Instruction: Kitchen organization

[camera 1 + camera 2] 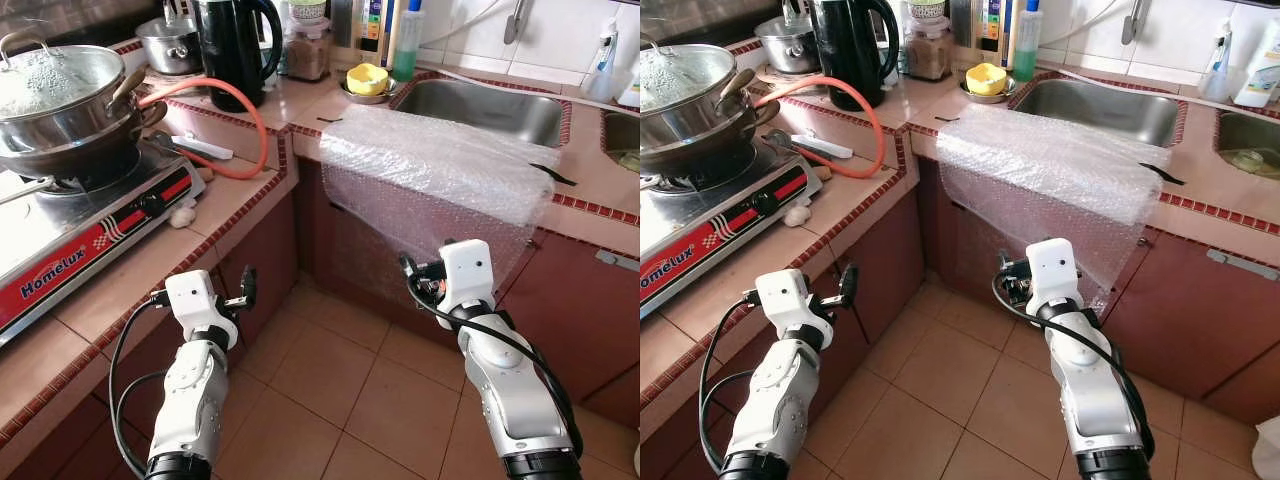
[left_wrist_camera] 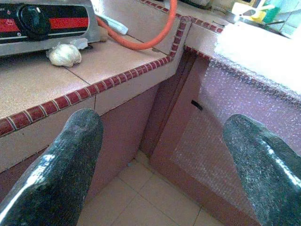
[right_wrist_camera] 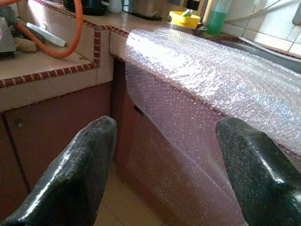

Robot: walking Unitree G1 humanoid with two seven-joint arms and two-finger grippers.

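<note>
Over tiled counter edge (image 1: pixel 300 135) before steel sink (image 1: pixel 485 108): clear bubble-wrap sheet (image 1: pixel 430 170), likely light, limp, crinkly, best pinched at hanging hem; left gripper (image 2: pixel 160 165), right gripper (image 3: pixel 164 160) both wide, empty.

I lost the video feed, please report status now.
Left gripper open, right gripper open, both empty. Bubble wrap draped over counter edge. Nothing between.

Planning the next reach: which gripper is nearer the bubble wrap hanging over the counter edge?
Right. The right gripper sits just in front of the bubble wrap, at its hanging lower edge. The left gripper is off to the wrap's left, beside the stove counter.
</note>
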